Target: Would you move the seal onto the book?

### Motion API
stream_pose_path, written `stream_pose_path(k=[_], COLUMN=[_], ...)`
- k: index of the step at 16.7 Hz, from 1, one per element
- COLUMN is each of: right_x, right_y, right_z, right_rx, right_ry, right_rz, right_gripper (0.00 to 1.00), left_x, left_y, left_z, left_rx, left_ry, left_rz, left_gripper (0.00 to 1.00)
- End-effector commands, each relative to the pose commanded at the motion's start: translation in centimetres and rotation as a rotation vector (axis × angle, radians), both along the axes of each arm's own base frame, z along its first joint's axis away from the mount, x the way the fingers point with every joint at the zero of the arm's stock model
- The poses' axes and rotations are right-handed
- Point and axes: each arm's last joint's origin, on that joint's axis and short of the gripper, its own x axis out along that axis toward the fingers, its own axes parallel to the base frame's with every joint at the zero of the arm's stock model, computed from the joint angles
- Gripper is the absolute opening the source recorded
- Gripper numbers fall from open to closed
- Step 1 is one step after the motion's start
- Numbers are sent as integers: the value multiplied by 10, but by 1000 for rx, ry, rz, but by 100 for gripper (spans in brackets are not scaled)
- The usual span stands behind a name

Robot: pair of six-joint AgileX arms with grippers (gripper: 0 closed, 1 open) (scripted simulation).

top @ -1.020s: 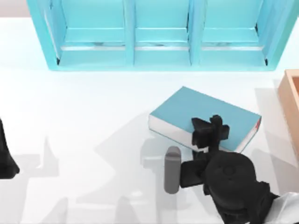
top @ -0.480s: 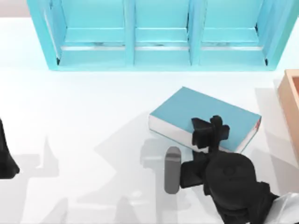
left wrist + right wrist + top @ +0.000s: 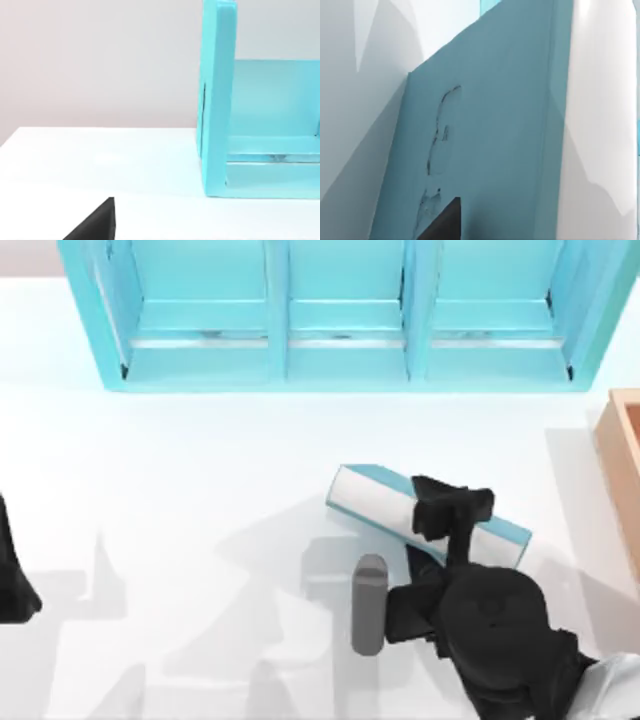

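Book: the teal book (image 3: 380,495) is tipped up on edge on the white tabletop (image 3: 200,500), right of centre, white page edges showing; its cover (image 3: 490,140) faces the right wrist camera
Right pincer (image 3: 452,512): over the book's right part, touching it; whether open or closed, cannot tell
Left arm (image 3: 12,580): parked at the left edge
Shelf unit (image 3: 340,310): teal, far side
Wood box (image 3: 625,470): right edge
Grey cylinder (image 3: 369,602): near the book, beside the right arm

Right gripper (image 3: 452,512) covers middle of book (image 3: 375,494); wooden box (image 3: 626,455) cut by right edge.
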Motion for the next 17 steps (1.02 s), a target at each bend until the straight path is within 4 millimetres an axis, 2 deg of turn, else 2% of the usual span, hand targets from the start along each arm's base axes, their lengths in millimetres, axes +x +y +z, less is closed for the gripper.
stream_pose_path(k=[10,13,17], right_x=[-3,-21,-62], right_y=[1,9,15], right_z=[0,5,8], right_rx=[6,39,62], right_ry=[5,33,84], right_rz=[3,6,-7], right_gripper=[100,100,100], left_x=[0,0,0], left_y=[0,0,0], left_z=[0,0,0], left_rx=[0,0,0], left_ry=[0,0,0], left_rz=[0,0,0], left_gripper=[100,100,100])
